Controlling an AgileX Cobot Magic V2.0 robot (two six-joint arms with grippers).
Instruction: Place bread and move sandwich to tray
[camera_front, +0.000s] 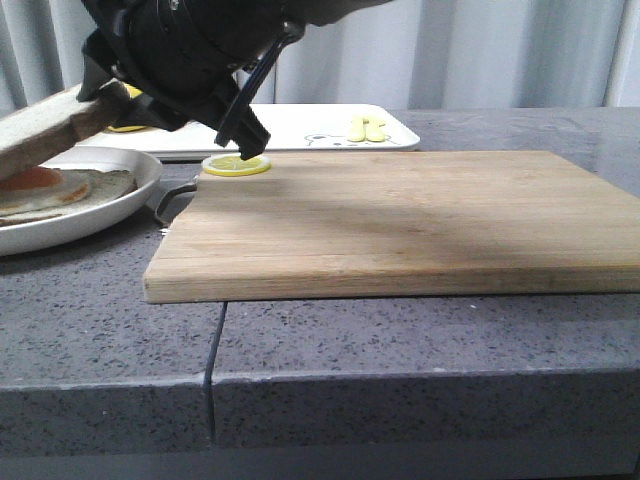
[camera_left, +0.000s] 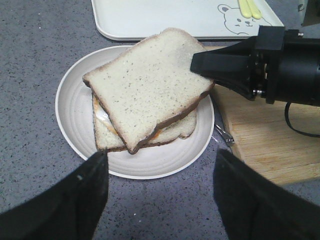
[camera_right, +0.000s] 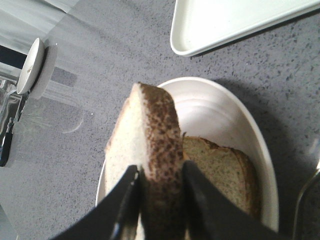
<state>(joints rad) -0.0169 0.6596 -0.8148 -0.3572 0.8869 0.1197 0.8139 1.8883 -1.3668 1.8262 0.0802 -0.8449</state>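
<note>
Between right gripper (camera_right: 159, 197) fingers, bread (camera_right: 150, 150)

A grey speckled stone counter (camera_front: 420, 340) carries three things side by side — a shallow white plate (camera_front: 120, 195), a wooden cutting board (camera_front: 400, 220) and, behind them, a white tray (camera_front: 310, 125).

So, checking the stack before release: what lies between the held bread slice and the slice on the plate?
A fried egg lies between the bread and the bottom slice, clearest in the front exterior view.
</note>
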